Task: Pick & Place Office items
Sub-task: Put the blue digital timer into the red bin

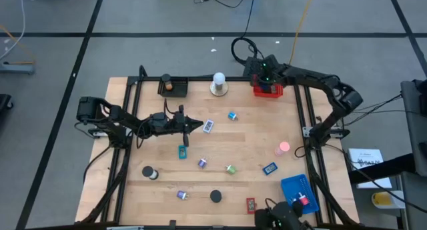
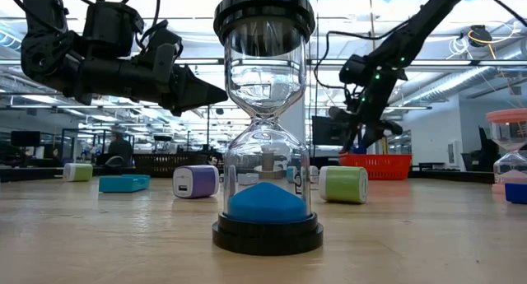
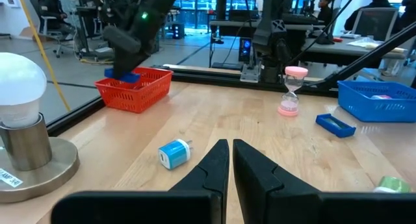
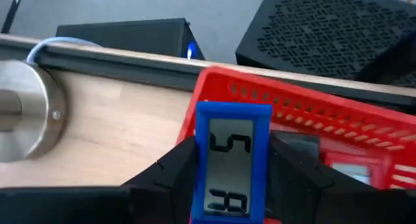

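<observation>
Over the red tray [image 1: 268, 90], at the back edge of the table, the right gripper [image 4: 231, 178] hangs w/ its fingers clamped on a blue timer [image 4: 232, 160], a flat blue rectangle w/ a grey digit display, held upright by its two side edges. In the right wrist view the timer sits above the tray's near rim, not clearly past it.

Risks, as I read it:
- Release too early and the timer may clip the tray's rim and tip out onto the wood beside the tray, or land on edge.
- Grip is on narrow edges only; a jerk could let it rotate or slip between the pads.
- Tray looks light; a low descent could nudge it toward the white bulb lamp [image 1: 218, 83] just beside it.

Left gripper [image 3: 230, 160] hovers toward the table's middle, well apart from the red tray, fingers pressed together and holding nothing, w/ a small blue charger [image 3: 174, 152] on the wood just ahead of it. If it dips w/o opening it would come down by the white timer, short of the charger.

Other items lie scattered across the table, away from the tray, e.g. the pink hourglass [image 1: 284, 148].
</observation>
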Available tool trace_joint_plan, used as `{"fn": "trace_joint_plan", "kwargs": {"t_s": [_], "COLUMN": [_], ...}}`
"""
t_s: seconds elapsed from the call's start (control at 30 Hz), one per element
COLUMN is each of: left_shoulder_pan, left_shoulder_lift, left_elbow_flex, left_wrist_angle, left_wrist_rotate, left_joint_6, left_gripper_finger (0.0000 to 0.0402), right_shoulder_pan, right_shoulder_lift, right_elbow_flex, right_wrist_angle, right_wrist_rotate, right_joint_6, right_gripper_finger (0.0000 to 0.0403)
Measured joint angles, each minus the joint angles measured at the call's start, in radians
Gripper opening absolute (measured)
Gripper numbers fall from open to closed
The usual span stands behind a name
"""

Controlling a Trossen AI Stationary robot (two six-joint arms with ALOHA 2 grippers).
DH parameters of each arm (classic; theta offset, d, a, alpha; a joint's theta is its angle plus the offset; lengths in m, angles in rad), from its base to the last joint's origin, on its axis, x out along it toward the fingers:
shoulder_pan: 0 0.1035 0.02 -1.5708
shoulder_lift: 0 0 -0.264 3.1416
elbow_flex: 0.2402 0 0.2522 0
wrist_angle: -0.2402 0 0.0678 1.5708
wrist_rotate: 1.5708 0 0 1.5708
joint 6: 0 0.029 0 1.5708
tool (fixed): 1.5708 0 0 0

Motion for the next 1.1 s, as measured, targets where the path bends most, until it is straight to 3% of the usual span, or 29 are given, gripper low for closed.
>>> {"fn": "trace_joint_plan", "kwargs": {"t_s": [0.77, 1.1], "left_shoulder_pan": [0.002, 0.002], "left_shoulder_lift": [0.000, 0.000], "left_elbow_flex": [0.000, 0.000], "left_wrist_angle": [0.001, 0.000], "left_wrist_rotate": [0.000, 0.000], "left_joint_6": [0.000, 0.000], "left_gripper_finger": [0.0026, 0.0026], "right_shoulder_pan": [0.013, 0.013], "right_shoulder_lift": [0.126, 0.125], "right_elbow_flex": [0.024, 0.024], "right_wrist_angle": [-0.038, -0.038], "right_wrist_rotate": [-0.028, -0.027], "right_joint_6": [0.056, 0.053], "right_gripper_finger": [0.0164, 0.0205]}}
